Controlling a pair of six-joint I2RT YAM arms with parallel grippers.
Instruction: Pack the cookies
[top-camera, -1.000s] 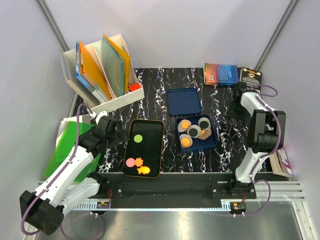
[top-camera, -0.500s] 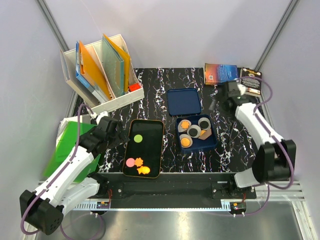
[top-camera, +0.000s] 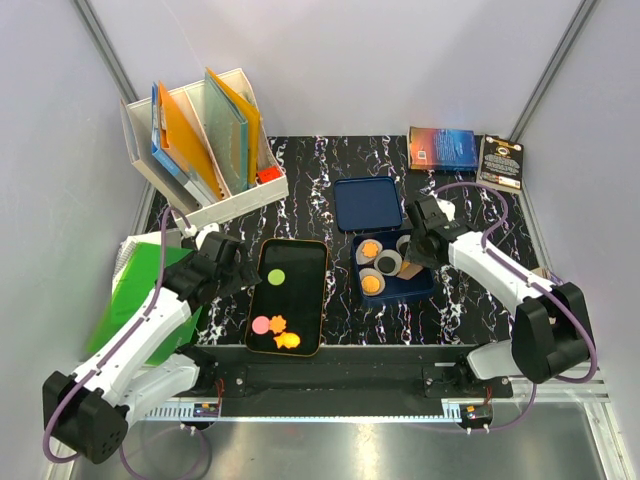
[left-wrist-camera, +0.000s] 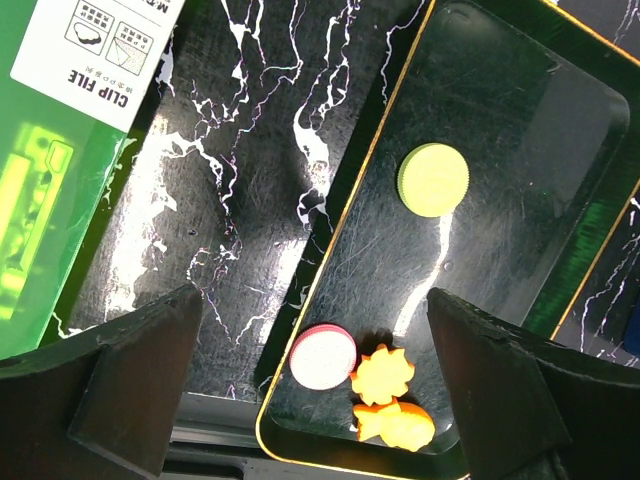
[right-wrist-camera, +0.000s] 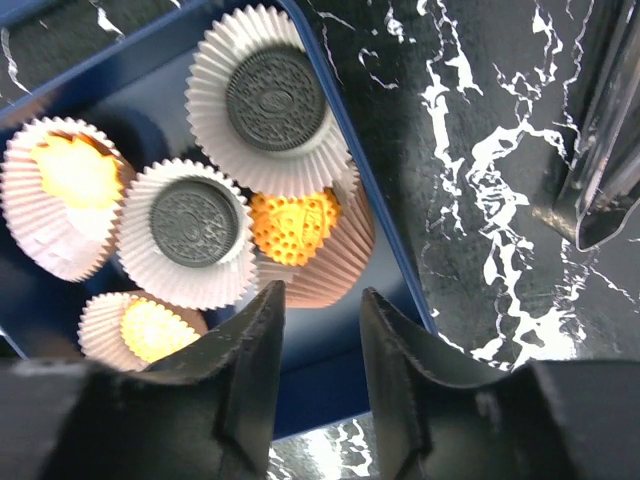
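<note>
1. Between my right fingers (top-camera: 413, 253) there is only a narrow gap with nothing in it. They are slightly apart and hover over the 3 o'clock side of the blue box (right-wrist-camera: 315, 375).
2. Just beyond those tips, at 12 o'clock in the right wrist view, an orange cookie (right-wrist-camera: 293, 222) lies in a pinkish-brown liner (right-wrist-camera: 335, 272). Two dark sandwich cookies (right-wrist-camera: 262, 93) (right-wrist-camera: 187, 222) sit in liners of their own around it. Two more orange cookies (right-wrist-camera: 75, 172) (right-wrist-camera: 145, 328) rest in liners toward 9 o'clock. All five are inside the box.
3. My left fingers (top-camera: 235, 270) are spread wide and hold nothing. They hang over the bench (left-wrist-camera: 230, 200) at the 9 o'clock edge of the black tray (left-wrist-camera: 520, 150).
4. On that tray the green cookie (left-wrist-camera: 433, 180) lies alone toward the 12 o'clock end. At the 6 o'clock end the pink cookie (left-wrist-camera: 323, 357) sits just beside a flower-edged orange cookie (left-wrist-camera: 382, 372). That one touches another orange piece (left-wrist-camera: 398, 425).
5. Seen from the top, the tray lies at 9 o'clock of the box. The blue lid (top-camera: 368, 203) lies flat at the box's 12 o'clock.
6. Farther out, a green clip file (left-wrist-camera: 50, 200) lies at 9 o'clock of my left fingers. A white file rack (top-camera: 205, 140) stands at the bench's 11 o'clock, and two books (top-camera: 442, 148) (top-camera: 500, 160) lie at 1 o'clock.
</note>
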